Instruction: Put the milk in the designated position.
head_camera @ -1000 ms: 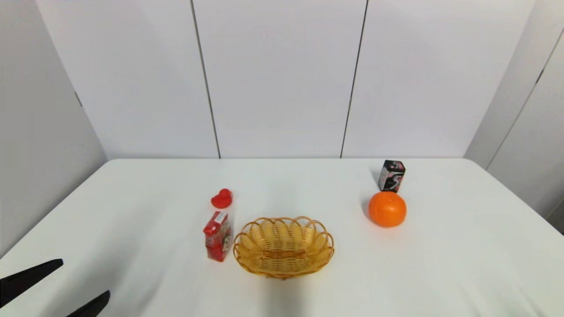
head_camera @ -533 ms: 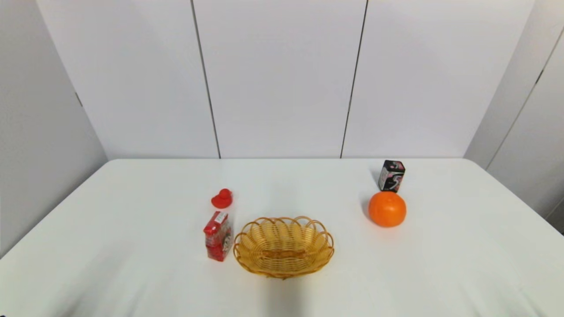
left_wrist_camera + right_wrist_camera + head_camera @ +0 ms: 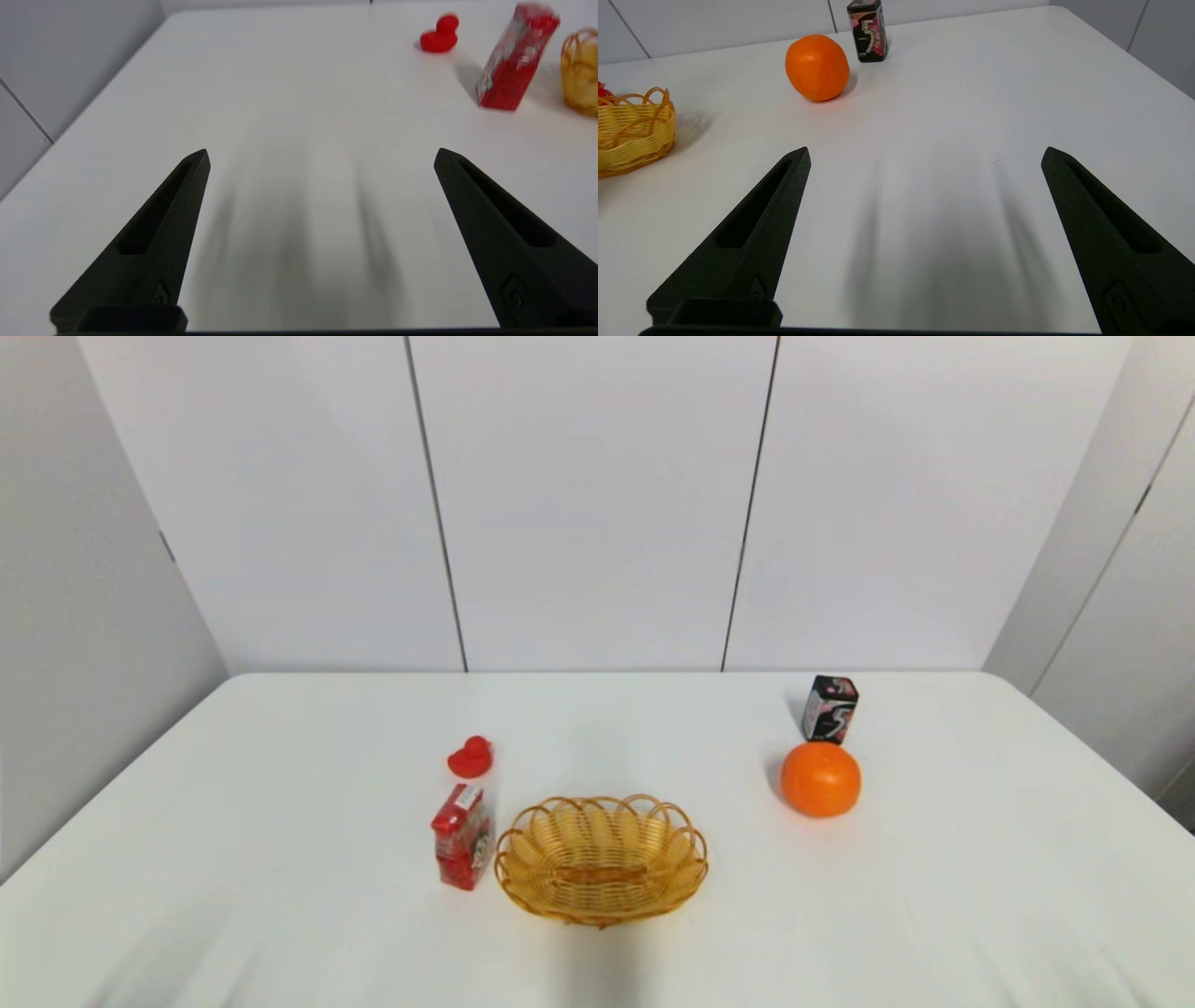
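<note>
The milk [image 3: 462,835] is a small red carton standing upright on the white table, just left of a yellow wicker basket [image 3: 601,859]; the left wrist view shows the milk [image 3: 514,58] too. Neither arm shows in the head view. My left gripper [image 3: 321,156] is open over bare table near the front left, well short of the milk. My right gripper [image 3: 924,154] is open over bare table at the front right, nothing between its fingers.
A red toy duck [image 3: 470,757] sits just behind the milk. An orange [image 3: 821,779] and a black-and-pink box [image 3: 830,708] stand at the right rear. The basket [image 3: 630,126] is empty.
The left gripper's black fingers, visible at the bottom left of the head view a second ago, have withdrawn out of that view. The objects have not moved.
</note>
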Motion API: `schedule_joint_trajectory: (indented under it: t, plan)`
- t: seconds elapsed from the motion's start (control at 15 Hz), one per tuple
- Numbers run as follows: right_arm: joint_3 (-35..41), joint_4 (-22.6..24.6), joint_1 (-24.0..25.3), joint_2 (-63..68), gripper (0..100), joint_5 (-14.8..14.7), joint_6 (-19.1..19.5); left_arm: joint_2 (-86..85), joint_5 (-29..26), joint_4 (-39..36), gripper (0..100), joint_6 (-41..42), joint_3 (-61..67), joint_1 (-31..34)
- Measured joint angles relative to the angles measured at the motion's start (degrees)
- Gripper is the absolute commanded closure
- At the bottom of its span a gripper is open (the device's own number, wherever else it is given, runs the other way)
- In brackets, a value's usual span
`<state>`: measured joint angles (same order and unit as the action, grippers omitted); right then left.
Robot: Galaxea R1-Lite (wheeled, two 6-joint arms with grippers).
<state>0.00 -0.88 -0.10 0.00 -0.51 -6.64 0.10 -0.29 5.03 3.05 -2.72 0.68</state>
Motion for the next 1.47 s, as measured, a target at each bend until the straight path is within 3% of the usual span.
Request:
schedule_joint_trajectory:
  t: [0.87,1.33,1.47]
  plan:
    - [0.0,0.0,0.0,0.0,0,-0.01,0.0,-0.2,-1.74,-5.19,0,5.71,2.51,-0.02]
    - [0.0,0.0,0.0,0.0,0,-0.04,0.0,-0.2,-1.57,-5.08,0,3.51,2.69,-0.02]
    - [0.0,0.0,0.0,0.0,0,-0.01,0.01,-0.2,-0.65,-5.13,0,-0.46,2.69,0.0]
